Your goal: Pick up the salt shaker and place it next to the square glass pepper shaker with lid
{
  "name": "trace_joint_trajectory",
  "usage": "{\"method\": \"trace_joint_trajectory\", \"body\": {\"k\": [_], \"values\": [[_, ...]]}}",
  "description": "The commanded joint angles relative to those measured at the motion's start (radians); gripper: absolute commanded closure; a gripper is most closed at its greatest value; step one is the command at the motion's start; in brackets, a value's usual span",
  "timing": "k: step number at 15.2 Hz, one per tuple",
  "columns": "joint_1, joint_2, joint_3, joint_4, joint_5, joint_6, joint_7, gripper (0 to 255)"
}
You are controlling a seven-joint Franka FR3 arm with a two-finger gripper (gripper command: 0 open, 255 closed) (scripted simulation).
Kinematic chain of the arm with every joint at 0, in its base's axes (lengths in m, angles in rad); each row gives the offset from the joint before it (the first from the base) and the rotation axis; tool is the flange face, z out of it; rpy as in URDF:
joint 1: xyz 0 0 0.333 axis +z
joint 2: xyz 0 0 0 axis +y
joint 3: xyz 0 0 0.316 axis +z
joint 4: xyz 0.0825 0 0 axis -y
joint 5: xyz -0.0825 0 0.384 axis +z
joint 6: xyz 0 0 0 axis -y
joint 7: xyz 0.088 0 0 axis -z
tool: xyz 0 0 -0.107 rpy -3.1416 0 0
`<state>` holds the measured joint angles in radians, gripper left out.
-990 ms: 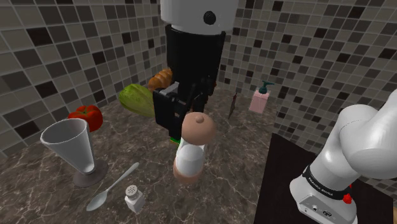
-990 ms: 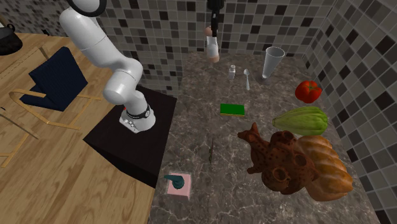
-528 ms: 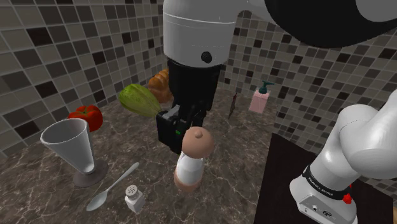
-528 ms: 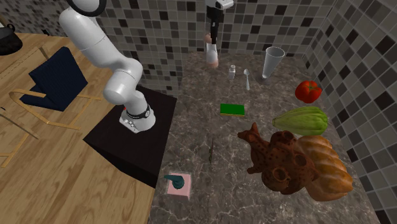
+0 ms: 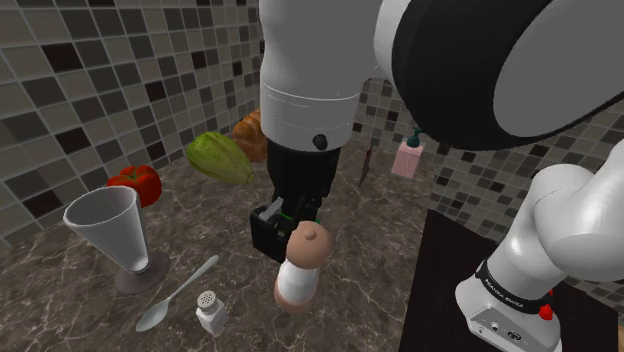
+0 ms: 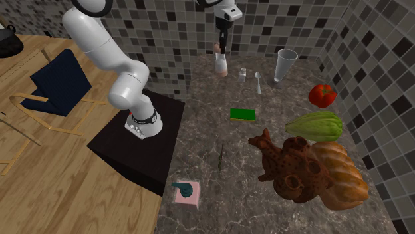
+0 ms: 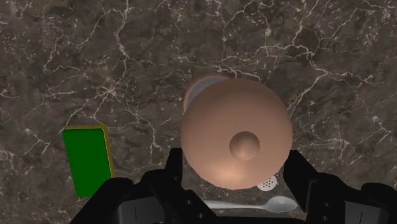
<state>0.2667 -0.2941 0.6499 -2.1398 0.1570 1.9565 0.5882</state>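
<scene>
My gripper [image 5: 298, 238] is shut on the round top of the salt shaker [image 5: 301, 272], a tall mill-shaped piece with a pinkish-tan knob and base and a white middle. It hangs upright, low over the dark marble counter [image 5: 360, 270]; whether its base touches I cannot tell. The small square pepper shaker [image 5: 209, 311] with a white perforated lid stands on the counter at the shoulder view's lower left of it, a short gap away. In the wrist view the salt shaker's top [image 7: 236, 140] sits clasped between my fingers [image 7: 175, 170], with the pepper shaker's lid [image 7: 268, 184] just beyond. From the second exterior view, the gripper [image 6: 223, 45] holds the salt shaker [image 6: 221, 65] beside the pepper shaker [image 6: 243, 74].
A spoon [image 5: 178, 292] lies by the pepper shaker, with a funnel-shaped glass [image 5: 115, 238] and a tomato [image 5: 138, 182] further left. A cabbage [image 5: 218, 155], bread [image 6: 339, 174], a brown animal figure [image 6: 287, 166], a green pad [image 6: 243, 114], a pink soap dispenser [image 5: 410, 155] and tiled walls [image 5: 90, 80] ring the counter.
The arm has come down with the salt shaker still in the gripper, bringing it lower toward the counter near the pepper shaker. Nothing else has moved.
</scene>
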Motion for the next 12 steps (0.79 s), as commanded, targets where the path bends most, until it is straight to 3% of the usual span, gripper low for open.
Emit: {"method": "trace_joint_trajectory", "body": {"k": [1, 12], "values": [[0.001, 0.005, 0.006, -0.023, 0.0, 0.028, 0.003, 255], [-0.002, 0.055, 0.036, -0.132, -0.018, 0.181, 0.024, 255]]}}
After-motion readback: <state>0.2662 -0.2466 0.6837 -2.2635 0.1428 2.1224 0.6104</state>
